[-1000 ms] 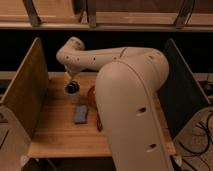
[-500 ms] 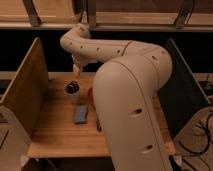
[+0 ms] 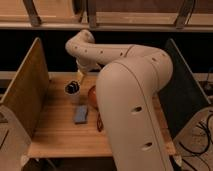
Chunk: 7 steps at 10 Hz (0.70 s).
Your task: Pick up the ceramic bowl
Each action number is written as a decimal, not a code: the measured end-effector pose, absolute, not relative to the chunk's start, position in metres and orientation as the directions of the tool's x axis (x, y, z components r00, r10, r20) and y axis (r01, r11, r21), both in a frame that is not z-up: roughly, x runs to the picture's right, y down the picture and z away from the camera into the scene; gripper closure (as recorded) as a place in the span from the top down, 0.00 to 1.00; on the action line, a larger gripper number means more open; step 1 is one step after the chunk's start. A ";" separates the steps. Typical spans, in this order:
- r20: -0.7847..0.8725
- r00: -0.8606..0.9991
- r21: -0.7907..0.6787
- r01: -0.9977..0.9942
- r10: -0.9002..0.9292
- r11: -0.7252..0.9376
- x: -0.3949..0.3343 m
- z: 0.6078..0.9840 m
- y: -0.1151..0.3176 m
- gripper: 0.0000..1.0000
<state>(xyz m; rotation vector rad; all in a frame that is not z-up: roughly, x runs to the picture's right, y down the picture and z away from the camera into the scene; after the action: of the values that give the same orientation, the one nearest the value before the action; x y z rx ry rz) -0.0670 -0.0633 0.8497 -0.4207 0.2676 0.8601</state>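
The round, shallow, glossy orange-red ceramic bowl [image 3: 92,95] is sitting near the middle of the pale wooden surface [image 3: 55,136]. Only its left edge is showing, because the robot's bulky cream arm [image 3: 135,105] is crossing right in front of it. It is lying flat and open side up, so the hard, slick rim is probably the place to pinch.

The gripper [image 3: 80,77] is hanging from the curled wrist behind and to the left of the bowl. It is pointing down, and it is nearer the small white cup with dark contents [image 3: 72,88] than the bowl's centre. I cannot tell how the jaws are standing. Nothing is looking gripped yet.

The cup is standing upright just beside the bowl's left edge, so there is little room on that side. In front, a flat blue-grey rectangular block [image 3: 81,114] is lying apart from both. A tan wooden panel [image 3: 26,90] and a dark panel [image 3: 181,85] are walling in the two sides.
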 end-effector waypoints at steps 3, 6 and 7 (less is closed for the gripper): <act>-0.443 0.521 -0.250 -0.853 0.729 0.457 -0.024 0.863 -0.042 0.80; -0.456 0.481 -0.253 -0.877 0.748 0.410 -0.017 0.868 -0.036 0.80; -0.455 0.485 -0.255 -0.875 0.747 0.412 -0.020 0.868 -0.036 0.80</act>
<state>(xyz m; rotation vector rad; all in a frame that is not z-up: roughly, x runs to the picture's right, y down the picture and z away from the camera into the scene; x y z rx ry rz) -0.0199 -0.0363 0.8684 -0.4973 0.2892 1.0377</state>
